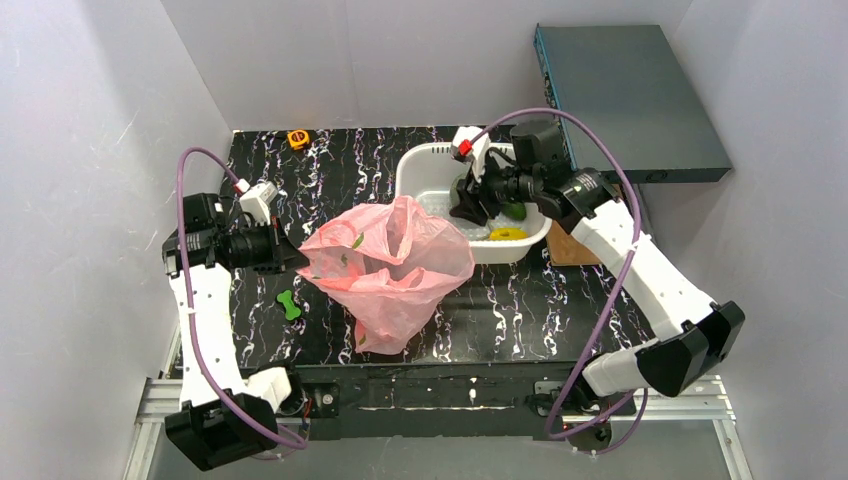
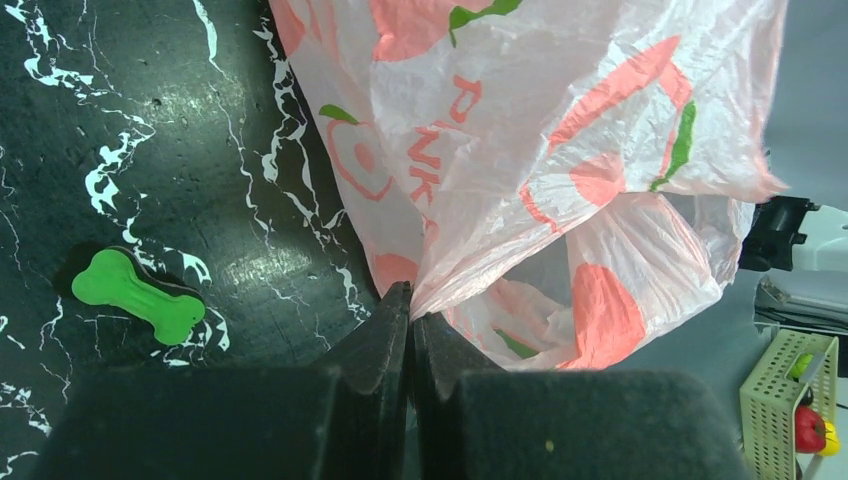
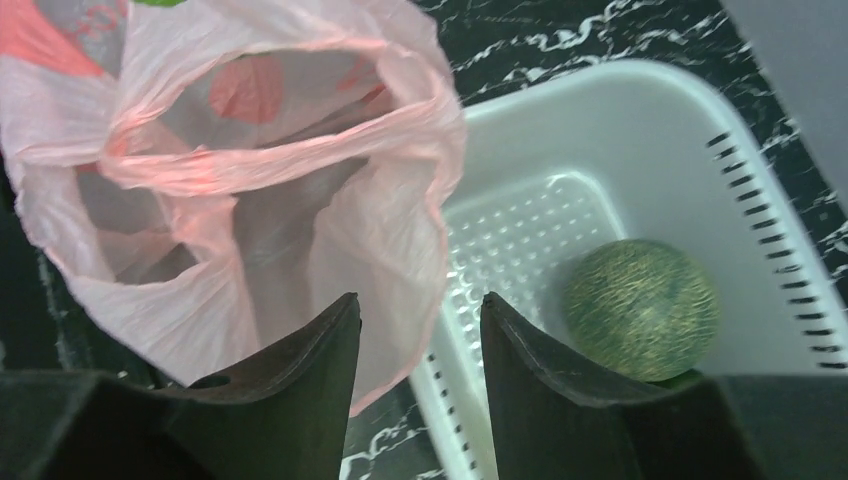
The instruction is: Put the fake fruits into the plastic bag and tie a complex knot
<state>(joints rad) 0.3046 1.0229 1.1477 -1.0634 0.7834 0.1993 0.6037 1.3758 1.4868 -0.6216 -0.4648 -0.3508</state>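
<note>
The bag [image 1: 385,265] is pinched by the left claw [image 2: 410,320], the right claw [image 3: 420,330] released; the melon [image 3: 640,310], in the basket, is not yet bagged.

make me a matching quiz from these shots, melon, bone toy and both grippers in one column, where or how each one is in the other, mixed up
Column one
1 melon
2 bone toy
3 left gripper
4 right gripper

Column two
a shut on the plastic bag
b lying in the white basket
c open, holding nothing
d lying on the black table beside the plastic bag

Pairs: 1-b, 2-d, 3-a, 4-c
</note>
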